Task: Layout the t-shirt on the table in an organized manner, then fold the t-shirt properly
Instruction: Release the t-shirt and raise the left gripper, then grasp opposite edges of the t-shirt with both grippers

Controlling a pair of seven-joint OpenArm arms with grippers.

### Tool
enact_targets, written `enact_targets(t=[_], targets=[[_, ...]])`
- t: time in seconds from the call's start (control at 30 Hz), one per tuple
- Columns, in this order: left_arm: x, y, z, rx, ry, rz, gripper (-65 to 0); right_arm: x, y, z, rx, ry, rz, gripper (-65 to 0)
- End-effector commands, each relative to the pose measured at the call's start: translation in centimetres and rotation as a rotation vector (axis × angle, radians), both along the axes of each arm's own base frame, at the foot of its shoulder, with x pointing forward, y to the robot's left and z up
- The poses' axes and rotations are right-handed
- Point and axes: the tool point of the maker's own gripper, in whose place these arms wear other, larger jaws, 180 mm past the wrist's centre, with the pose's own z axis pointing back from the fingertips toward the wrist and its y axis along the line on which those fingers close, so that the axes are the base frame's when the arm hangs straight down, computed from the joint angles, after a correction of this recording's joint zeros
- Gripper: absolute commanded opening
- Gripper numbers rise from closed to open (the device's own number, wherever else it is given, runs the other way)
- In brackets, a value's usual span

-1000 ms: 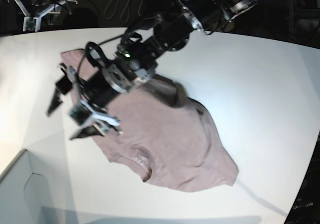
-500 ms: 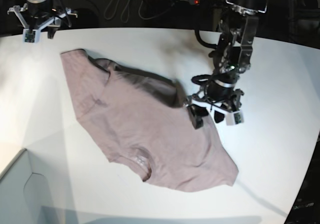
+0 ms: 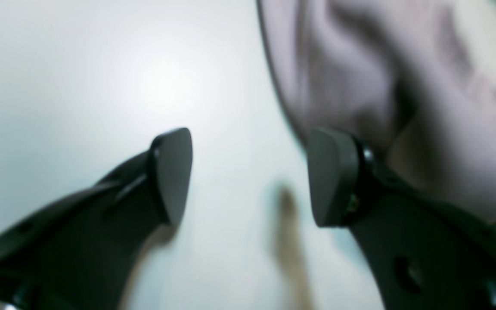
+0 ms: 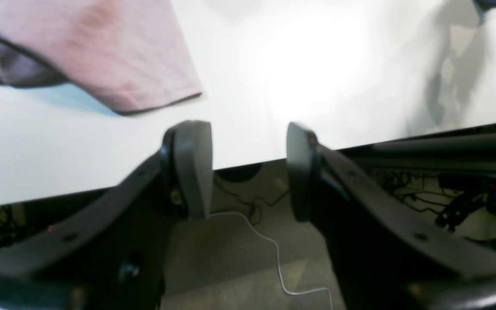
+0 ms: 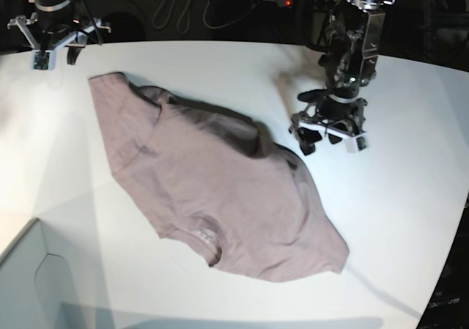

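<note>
Since the earlier frame, the left pincer (image 5: 330, 135) had been brought down and across to the shirt's edge toward two o'clock, and the right pincer (image 5: 53, 42) had been nudged only slightly at the far corner, near eleven o'clock. Both were seen with jaws about half open and nothing held between them: bare tabletop (image 5: 410, 197) showed through the left gap in the wrist view (image 3: 248, 176), and floor with a thin white cable (image 4: 274, 254) showed through the right one (image 4: 248, 170).

The t-shirt (image 5: 212, 190) was left lying across the middle of the tabletop, stretched diagonally from eleven o'clock down to five o'clock, collar (image 5: 209, 242) toward six. It was laid mostly flat, but a dark fold was still bunched along its upper edge, so the spreading step was judged unfinished; the left pincer was probably parked just beside that edge for another tug.

The cloth was read as soft, matte, dusty pink and lightly creased; the tabletop as smooth, hard, white and glare-prone. The pincer pads (image 3: 175, 172) were seen as dull grey, flat-faced wedges.
</note>
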Motion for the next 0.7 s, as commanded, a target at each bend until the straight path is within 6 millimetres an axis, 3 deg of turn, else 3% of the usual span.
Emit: enact_targets(t=[0.0,0.07,0.37,0.43,0.57,0.67], targets=[[1.6,-1.0,1.1,-0.017,-0.033,-0.025,-24.6,0.3,-0.2,0.7,-0.015,-0.022,0.009,-36.9],[1.9,-2.3,0.7,-0.018,-0.021,-0.061,-24.6,0.3,-0.2,0.7,-0.015,-0.022,0.009,-36.9],[3.6,-4.8,-0.6,-0.044,0.015,-0.08,-26.9,0.8,-0.4,0.7,-0.022,-0.029,0.015,-36.9],[3.7,-5.0,-0.8,-0.048,0.024,-0.08,-36.5,0.7,-0.5,0.5,-0.018,-0.013,0.009,-36.9],[4.2,-4.5,-0.5,-0.047,0.015,-0.072,-64.9,1.6,-0.5,0.4,-0.009,-0.004,-0.005,-36.9],[4.8,-4.0,0.7,-0.042,-0.02,-0.07,-63.4,2.6,-0.5,0.5,0.0,-0.004,-0.013,-36.9]])
